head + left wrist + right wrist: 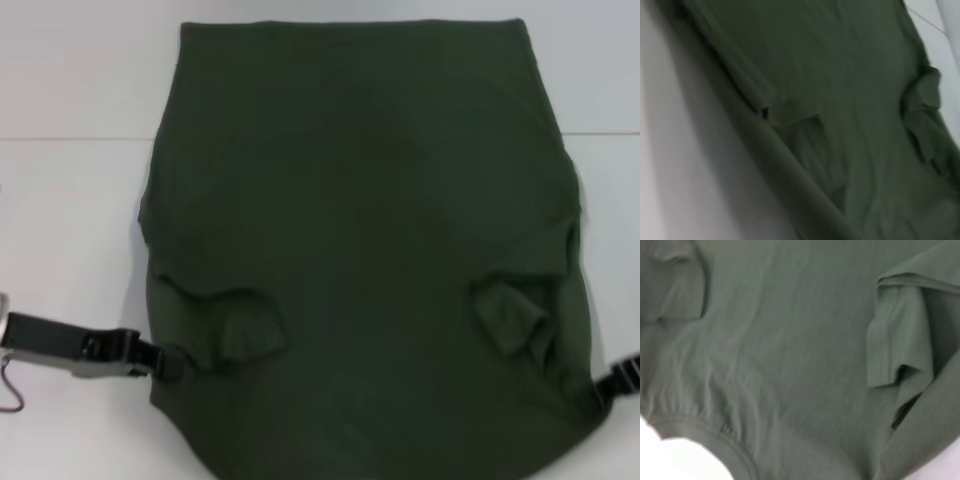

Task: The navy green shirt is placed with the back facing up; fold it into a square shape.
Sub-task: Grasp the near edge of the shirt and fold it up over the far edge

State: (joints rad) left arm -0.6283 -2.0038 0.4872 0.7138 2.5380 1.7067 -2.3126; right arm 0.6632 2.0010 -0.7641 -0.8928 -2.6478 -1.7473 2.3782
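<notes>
The navy green shirt (360, 250) lies spread on the white table (70, 220), plain side up, with both short sleeves (245, 330) folded in over the body. My left gripper (168, 362) is at the shirt's near left edge and is pinched on the cloth there. My right gripper (603, 388) touches the shirt's near right edge, mostly outside the head view. The left wrist view shows the shirt's side edge (790, 165) raised in a fold above the table. The right wrist view shows the ribbed collar (715, 432) and a folded sleeve (895, 340).
The white table shows to the left (60, 420) and right (610, 200) of the shirt. The shirt's far hem (350, 25) lies near the back of the table. A thin cable (12, 390) hangs by my left arm.
</notes>
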